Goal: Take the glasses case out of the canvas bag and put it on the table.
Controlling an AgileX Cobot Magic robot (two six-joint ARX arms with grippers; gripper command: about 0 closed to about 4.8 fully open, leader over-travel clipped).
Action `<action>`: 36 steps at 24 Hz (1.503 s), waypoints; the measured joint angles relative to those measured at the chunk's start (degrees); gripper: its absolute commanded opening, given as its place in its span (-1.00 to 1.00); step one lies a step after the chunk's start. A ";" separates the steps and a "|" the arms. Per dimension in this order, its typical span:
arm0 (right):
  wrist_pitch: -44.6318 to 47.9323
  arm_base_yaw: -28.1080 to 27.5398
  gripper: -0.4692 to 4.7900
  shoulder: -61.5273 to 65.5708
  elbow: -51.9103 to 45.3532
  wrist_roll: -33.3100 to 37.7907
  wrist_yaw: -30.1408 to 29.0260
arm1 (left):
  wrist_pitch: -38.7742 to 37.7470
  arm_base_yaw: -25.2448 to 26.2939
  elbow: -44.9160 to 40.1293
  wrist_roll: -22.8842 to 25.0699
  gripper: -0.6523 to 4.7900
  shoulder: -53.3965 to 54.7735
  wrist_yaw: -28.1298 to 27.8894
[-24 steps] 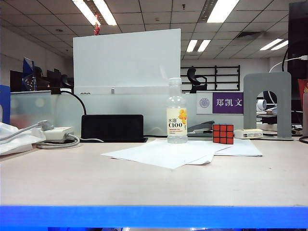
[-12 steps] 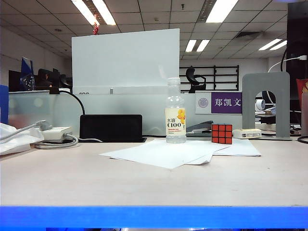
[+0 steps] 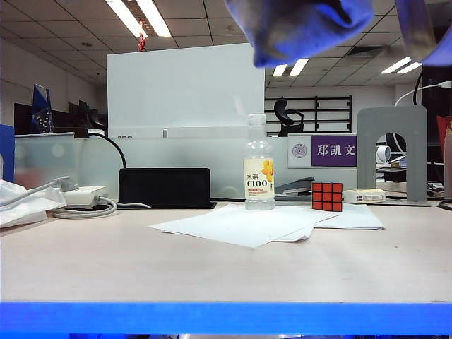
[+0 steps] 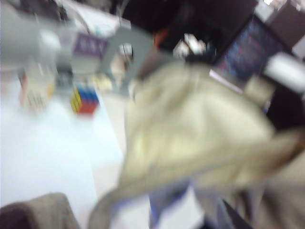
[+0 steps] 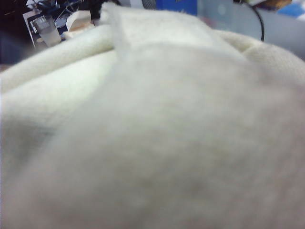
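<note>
The bottle [image 3: 259,173] label reads "C100" in dark print beside a yellow motif; a purple sign [image 3: 333,151] carries white Chinese characters. Soft, rumpled beige canvas bag [image 4: 200,138] fills most of the right wrist view and part of the left, so neither the left gripper's nor the right gripper's fingers show: spread cannot be told. The glasses case is unseen. The red Rubik's cube [image 3: 327,196] sits on the pale table [image 3: 212,272].

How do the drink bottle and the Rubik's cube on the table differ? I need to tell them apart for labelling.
The drink bottle is tall, round and clear, with a white cap and a yellow-printed label; the Rubik's cube is low, square and opaque, showing red tiles on a black grid. The bottle stands nearer the middle of the table, the cube to its right. Both stand upright on the table, at the far edge of the white paper sheets.
</note>
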 measured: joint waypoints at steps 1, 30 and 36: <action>0.07 -0.07 -0.55 0.00 -0.35 0.04 0.11 | 0.55 1.36 1.84 0.50 1.00 0.76 0.44; 4.90 -0.13 -0.55 -0.09 -0.61 5.64 -5.46 | -27.21 12.09 41.88 24.41 1.00 27.04 -1.49; 9.94 -0.11 -0.55 -0.11 -0.61 6.47 -4.42 | -36.02 11.74 41.92 24.96 1.00 25.33 -0.33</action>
